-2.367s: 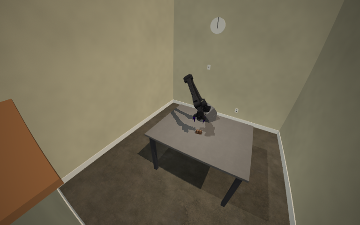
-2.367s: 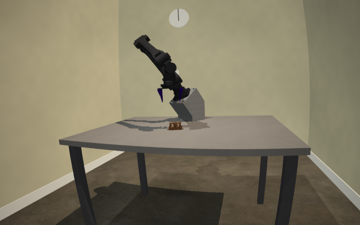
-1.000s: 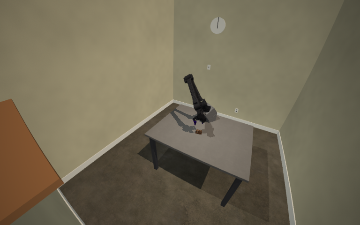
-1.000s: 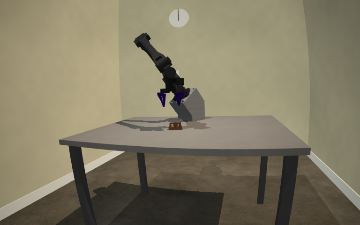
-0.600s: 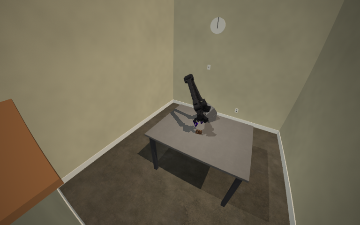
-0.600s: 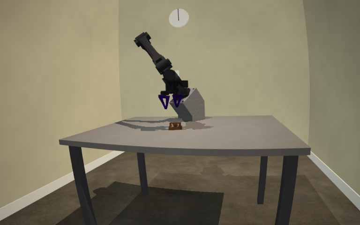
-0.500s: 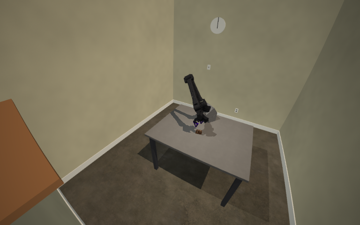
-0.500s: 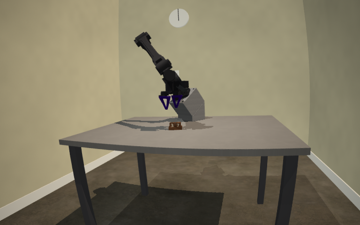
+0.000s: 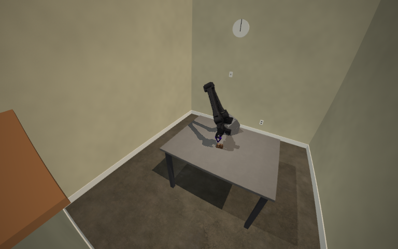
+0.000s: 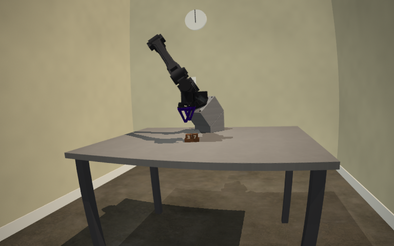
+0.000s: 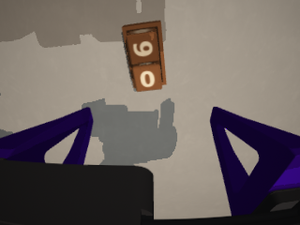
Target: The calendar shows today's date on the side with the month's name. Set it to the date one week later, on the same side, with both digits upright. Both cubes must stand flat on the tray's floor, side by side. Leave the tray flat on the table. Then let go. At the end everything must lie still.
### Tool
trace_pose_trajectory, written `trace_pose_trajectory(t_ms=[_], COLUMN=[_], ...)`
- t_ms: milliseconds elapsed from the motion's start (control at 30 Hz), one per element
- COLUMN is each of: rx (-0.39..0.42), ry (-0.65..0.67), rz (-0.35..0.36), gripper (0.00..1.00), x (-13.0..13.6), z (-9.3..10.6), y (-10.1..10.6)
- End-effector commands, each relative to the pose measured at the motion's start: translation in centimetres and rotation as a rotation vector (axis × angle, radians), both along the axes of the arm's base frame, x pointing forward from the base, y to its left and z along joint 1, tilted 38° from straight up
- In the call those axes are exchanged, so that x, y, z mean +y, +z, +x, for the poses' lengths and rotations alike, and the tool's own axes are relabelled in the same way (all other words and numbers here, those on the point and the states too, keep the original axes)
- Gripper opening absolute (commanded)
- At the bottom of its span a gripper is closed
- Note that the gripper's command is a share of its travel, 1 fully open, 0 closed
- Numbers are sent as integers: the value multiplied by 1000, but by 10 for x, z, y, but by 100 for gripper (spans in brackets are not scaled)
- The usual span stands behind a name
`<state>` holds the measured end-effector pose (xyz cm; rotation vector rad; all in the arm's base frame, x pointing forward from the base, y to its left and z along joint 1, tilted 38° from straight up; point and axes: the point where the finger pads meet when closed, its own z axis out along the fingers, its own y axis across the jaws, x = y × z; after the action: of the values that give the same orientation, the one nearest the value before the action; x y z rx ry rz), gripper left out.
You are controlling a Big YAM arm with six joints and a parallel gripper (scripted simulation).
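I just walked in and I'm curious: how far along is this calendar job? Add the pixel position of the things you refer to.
Two cubes (image 10: 188,137) (image 10: 195,137) (image 11: 142,48) (image 11: 147,79) already sit side by side in the tray (image 10: 191,141) (image 11: 164,70) on the table (image 9: 249,164) (image 10: 247,150) (image 11: 225,37). The claw (image 9: 218,139) (image 10: 187,120) (image 11: 151,113) is open above, holding nothing. The exterior view shows 3 and 7, which is no date, so the resetting apparently remains; I can't see the month's name.

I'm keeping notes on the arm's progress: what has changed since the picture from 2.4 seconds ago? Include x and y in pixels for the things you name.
The hand (image 9: 217,141) (image 10: 187,121) (image 11: 151,113) has come down closer to the calendar's tray (image 9: 219,147) (image 10: 191,141) (image 11: 163,56) and turned, so the exterior view shows its fingers nearly in line. Nothing was taken hold of or let go; the hand is open. The cubes (image 10: 188,137) (image 11: 147,79) stayed in the tray, still showing 3 and 7 in the exterior view.
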<state>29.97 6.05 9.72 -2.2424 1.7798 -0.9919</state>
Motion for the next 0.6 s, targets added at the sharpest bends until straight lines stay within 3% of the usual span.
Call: trace_pose_trajectory(t_ms=[0,100,133,567], rx=[40,32,32,37], ry=[88,104,103,103], rz=[-57,-57,-58,-61], gripper=[100,100,46,46], x=[-2,1,1,0], z=[0,0,0,-1], y=[-7,-4,-4,-4])
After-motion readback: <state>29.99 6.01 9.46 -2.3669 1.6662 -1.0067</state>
